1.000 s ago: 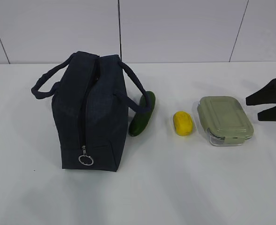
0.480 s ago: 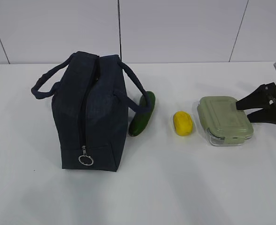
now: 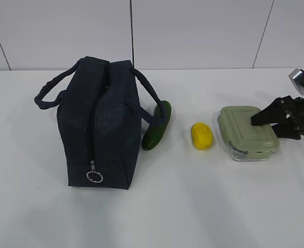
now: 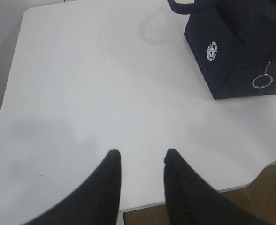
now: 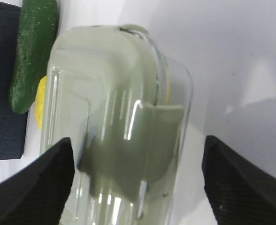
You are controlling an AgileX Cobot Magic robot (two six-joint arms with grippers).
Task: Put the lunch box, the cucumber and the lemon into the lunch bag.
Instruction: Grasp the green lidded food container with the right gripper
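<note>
Now the right claw (image 3: 270, 124) has slid in from the right edge, wide open around the lunch box (image 3: 247, 133), holding nothing. Cucumber (image 3: 157, 125), lemon (image 3: 201, 136) and box all wait outside the zipped bag (image 3: 100, 124).

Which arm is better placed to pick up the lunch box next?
The right. The right gripper is open at the lunch box, and its wrist view shows the fingers on either side of the box. The left gripper hangs over bare table, apart from the bag and holding nothing.

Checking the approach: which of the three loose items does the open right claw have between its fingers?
The lunch box: the right claw straddles it, while lemon and cucumber lie further left.
</note>
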